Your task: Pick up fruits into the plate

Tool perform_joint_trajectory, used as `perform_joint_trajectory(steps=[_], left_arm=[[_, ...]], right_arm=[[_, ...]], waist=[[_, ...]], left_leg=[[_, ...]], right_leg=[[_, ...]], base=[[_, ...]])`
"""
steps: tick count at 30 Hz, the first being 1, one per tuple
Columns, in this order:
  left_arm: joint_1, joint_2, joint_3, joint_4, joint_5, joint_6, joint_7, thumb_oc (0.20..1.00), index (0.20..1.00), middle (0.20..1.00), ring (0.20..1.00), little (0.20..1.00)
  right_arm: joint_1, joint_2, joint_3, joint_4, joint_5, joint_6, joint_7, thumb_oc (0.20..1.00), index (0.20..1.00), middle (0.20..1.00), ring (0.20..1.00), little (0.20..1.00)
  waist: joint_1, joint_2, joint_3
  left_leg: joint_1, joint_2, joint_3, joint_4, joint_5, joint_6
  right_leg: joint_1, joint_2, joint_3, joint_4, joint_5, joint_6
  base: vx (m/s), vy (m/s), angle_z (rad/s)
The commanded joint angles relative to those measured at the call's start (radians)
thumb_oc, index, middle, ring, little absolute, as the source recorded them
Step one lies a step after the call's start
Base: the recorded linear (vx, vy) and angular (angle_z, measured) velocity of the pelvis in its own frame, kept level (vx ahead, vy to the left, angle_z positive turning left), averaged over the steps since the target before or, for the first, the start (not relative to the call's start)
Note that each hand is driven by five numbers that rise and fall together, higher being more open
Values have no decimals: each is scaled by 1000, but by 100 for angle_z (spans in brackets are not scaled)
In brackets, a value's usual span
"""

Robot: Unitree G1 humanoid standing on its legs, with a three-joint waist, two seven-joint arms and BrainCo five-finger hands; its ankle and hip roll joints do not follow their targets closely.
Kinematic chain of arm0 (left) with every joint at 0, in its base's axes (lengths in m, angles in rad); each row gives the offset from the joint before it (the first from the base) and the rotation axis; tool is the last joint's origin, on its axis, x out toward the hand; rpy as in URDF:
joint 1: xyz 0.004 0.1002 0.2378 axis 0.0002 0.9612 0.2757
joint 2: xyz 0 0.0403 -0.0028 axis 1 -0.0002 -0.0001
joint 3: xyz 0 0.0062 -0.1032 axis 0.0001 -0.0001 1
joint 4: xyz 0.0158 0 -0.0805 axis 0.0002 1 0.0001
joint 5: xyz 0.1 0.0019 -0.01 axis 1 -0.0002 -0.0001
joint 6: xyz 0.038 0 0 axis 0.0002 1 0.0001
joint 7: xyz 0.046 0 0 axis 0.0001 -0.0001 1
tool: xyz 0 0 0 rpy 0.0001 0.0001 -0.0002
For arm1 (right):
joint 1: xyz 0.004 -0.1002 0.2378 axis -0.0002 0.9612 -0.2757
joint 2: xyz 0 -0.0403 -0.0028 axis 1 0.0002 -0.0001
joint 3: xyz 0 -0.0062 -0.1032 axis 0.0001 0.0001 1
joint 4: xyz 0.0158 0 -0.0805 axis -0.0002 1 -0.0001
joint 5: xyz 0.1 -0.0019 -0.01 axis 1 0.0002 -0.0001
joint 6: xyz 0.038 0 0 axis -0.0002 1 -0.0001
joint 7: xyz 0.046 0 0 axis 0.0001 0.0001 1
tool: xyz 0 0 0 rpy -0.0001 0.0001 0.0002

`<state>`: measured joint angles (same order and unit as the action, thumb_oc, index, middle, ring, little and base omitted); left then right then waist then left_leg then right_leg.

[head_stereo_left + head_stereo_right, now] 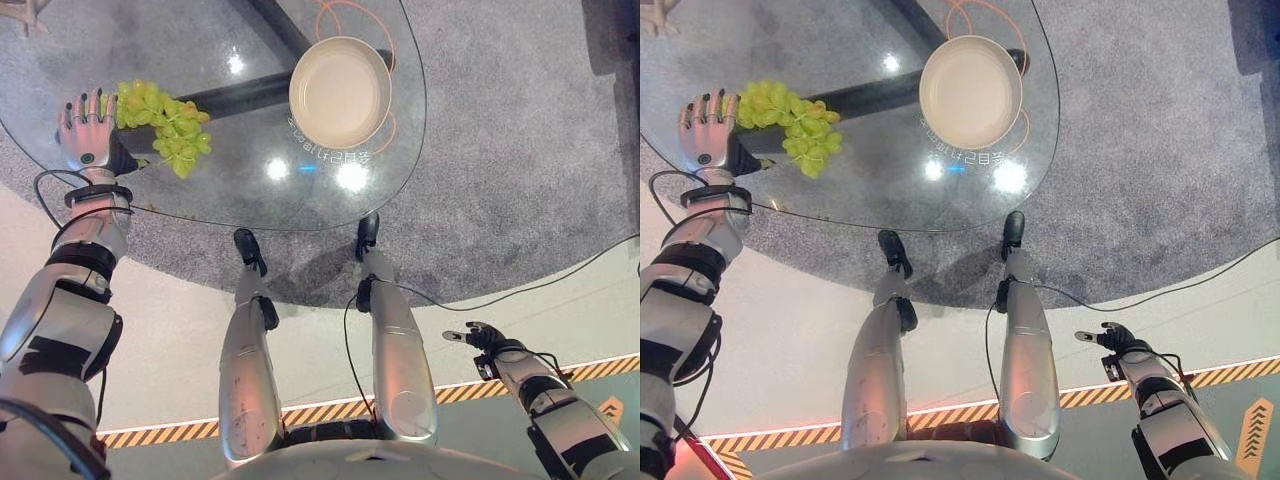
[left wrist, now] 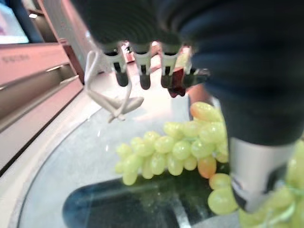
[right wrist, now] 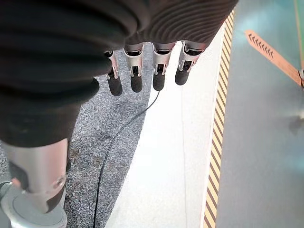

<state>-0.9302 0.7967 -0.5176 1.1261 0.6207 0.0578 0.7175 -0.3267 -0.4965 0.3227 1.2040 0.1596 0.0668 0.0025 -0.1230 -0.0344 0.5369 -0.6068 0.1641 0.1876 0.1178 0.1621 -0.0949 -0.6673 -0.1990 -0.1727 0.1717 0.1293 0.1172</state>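
Note:
A bunch of green grapes (image 1: 165,125) lies on the left part of a round glass table (image 1: 230,190). An empty cream plate (image 1: 340,92) sits to its right, near the table's right edge. My left hand (image 1: 85,135) hovers just left of the grapes with straight fingers, touching or nearly touching the bunch. In the left wrist view the grapes (image 2: 175,152) lie under the open fingers (image 2: 142,76) and beside the thumb (image 2: 256,175). My right hand (image 1: 480,338) is held out to my right, away from the table, fingers relaxed (image 3: 156,71).
The glass table stands on dark legs (image 1: 245,95) over grey carpet (image 1: 520,150). A yellow-and-black striped line (image 1: 600,368) runs across the floor behind my feet. A white branching object (image 2: 111,102) lies past the grapes at the table's far edge.

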Motion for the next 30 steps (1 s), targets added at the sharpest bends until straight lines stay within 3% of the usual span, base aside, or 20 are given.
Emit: perform_joint_trajectory(steps=[1,5,18,26,30], left_arm=[[-51,57,2,57,95,58,133,1000,1000,1000,1000,1000],[-77,69,2,47,79,88,200,1000,1000,1000,1000,1000],[-173,88,-33,88,107,83,199,1000,1000,1000,1000,1000],[-205,88,-72,112,75,5,87,1000,1000,1000,1000,1000],[-203,82,-94,125,88,1,14,1000,1000,1000,1000,1000]], right_arm=[[54,-23,12,-19,22,11,-16,1000,1000,1000,1000,1000],[62,-26,9,-18,21,3,-9,1000,1000,1000,1000,1000],[87,-23,11,-9,20,-31,15,1000,1000,1000,1000,1000],[92,-28,15,-26,33,-48,5,1000,1000,1000,1000,1000],[92,-36,10,-29,33,-54,-1,1000,1000,1000,1000,1000]], waist=[[1,-31,-17],[-8,-30,-17],[-35,-40,-17],[-52,-46,-17],[-57,-43,-17]], left_leg=[[-104,-69,16,171,-146,8],[-141,-73,13,219,-166,12],[-179,-68,13,275,-190,15],[-211,-69,14,305,-204,22],[-221,-71,14,308,-205,25]], right_leg=[[-63,79,3,116,-96,-34],[-94,78,12,139,-100,-41],[-129,80,33,156,-97,-43],[-159,84,48,163,-89,-41],[-170,87,56,167,-87,-40]], base=[[0,0,0],[0,0,0],[10,7,-1],[15,16,-2],[16,51,-3]])
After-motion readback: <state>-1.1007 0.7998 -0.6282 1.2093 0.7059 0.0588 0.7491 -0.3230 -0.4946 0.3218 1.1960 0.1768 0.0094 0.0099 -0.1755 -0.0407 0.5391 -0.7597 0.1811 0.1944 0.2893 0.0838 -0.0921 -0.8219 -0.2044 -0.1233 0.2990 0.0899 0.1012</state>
